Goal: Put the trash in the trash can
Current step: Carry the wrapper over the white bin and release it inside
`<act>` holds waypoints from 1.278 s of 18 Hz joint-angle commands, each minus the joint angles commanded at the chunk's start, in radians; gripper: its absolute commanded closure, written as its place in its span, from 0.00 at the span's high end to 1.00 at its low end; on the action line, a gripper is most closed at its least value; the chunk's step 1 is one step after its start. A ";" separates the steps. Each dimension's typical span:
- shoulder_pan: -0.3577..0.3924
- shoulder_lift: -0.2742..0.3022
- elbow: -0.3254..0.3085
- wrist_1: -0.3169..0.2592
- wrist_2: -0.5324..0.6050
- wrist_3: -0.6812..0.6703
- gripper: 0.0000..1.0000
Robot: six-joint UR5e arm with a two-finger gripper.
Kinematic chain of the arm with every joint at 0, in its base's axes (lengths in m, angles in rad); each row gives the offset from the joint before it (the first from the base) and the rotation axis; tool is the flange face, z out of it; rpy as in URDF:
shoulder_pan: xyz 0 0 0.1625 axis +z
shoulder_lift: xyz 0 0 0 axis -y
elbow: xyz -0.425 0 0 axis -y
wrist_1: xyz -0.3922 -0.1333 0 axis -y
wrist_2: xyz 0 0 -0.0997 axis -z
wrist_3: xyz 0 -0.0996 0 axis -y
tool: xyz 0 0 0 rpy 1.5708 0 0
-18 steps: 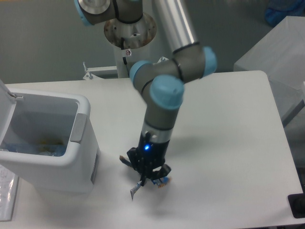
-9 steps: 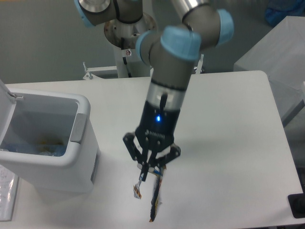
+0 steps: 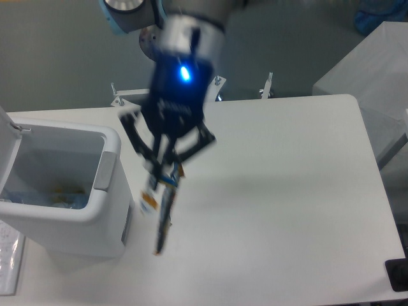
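Above the white table (image 3: 287, 191), hand (image 3: 162, 171) pinched on snack bag (image 3: 160, 213) dangling below, beside trash can (image 3: 95, 217).

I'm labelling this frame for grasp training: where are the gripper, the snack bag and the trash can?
gripper (image 3: 162, 167): fixed camera, between the fingertips.
snack bag (image 3: 163, 213): fixed camera, on the dangling strip.
trash can (image 3: 112, 153): fixed camera, on its near rim.
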 joint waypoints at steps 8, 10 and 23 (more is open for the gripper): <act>-0.176 0.075 -0.060 -0.002 0.002 -0.045 0.05; -0.209 0.085 -0.106 -0.002 0.002 -0.043 0.05; -0.281 0.086 -0.302 0.000 0.002 0.018 0.08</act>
